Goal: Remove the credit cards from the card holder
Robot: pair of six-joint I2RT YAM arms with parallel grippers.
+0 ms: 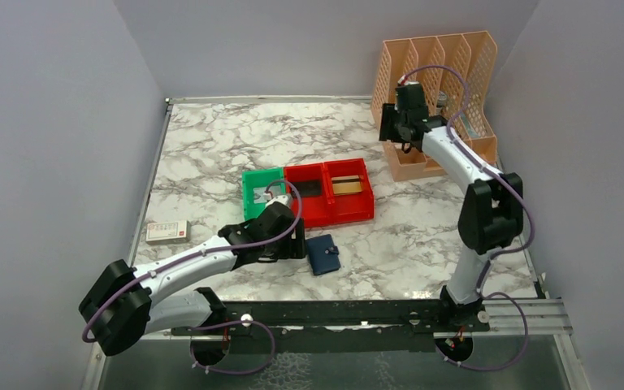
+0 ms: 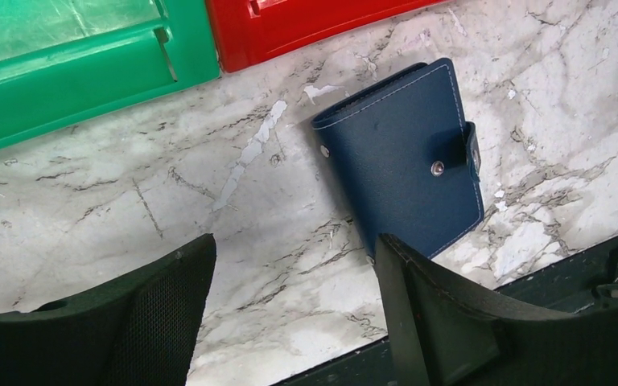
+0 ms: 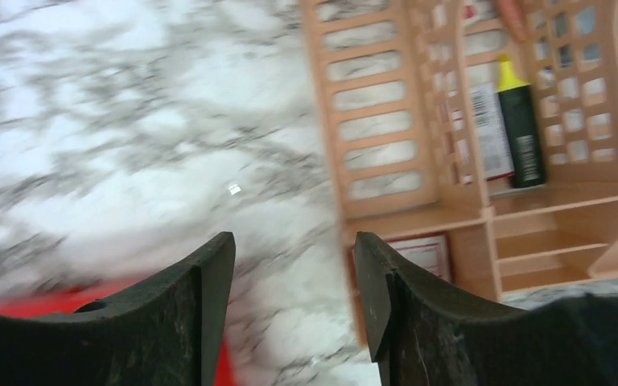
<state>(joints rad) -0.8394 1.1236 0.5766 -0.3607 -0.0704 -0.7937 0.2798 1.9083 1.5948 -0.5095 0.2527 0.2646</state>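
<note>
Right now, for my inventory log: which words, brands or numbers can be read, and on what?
Nothing is legible.
White-and-red box: print too small.
Barcode label in the file organizer: blurred.
Green marker, its label: blurred.
Card holder: no print visible.

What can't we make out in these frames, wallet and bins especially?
- Cards: left wrist view; the wallet is folded shut, so its cover hides whatever is inside.
- Green bin: left wrist view; cut off by the top edge.
- Red bin: top view; contents too small to identify.
- Rack: right wrist view; blurred, labels unreadable.
- White box: top view; print too small.
</note>
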